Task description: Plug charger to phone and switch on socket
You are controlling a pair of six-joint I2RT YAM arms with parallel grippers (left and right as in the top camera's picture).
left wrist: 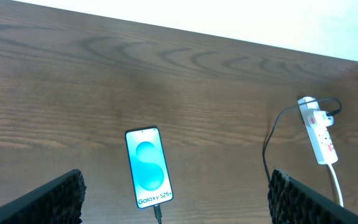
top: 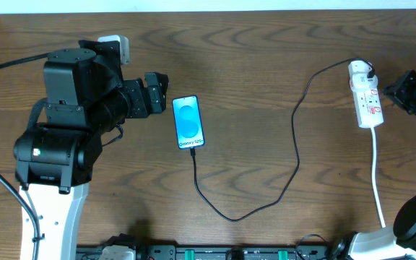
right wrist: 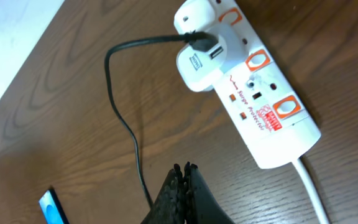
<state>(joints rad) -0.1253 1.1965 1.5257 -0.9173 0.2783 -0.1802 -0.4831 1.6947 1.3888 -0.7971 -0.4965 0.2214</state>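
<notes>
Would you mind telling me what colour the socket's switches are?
The switches are white with orange-red surrounds on the white socket; the right wrist view shows them best.

Dark brown wooden table (top: 266, 43), visible grain, matt finish. Phone (top: 188, 121) has a smooth, glossy screen. Socket (right wrist: 272, 118) is smooth, shiny white plastic. Charger (right wrist: 197, 67): white plastic plug, matt black cable.

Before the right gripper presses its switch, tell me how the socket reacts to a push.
The socket looks light plastic lying loose on the smooth table, so it will probably slide or pivot rather than stay put. Its white lead and the plugged-in charger may drag slightly. Flat and low, it is unlikely to tip.
</notes>
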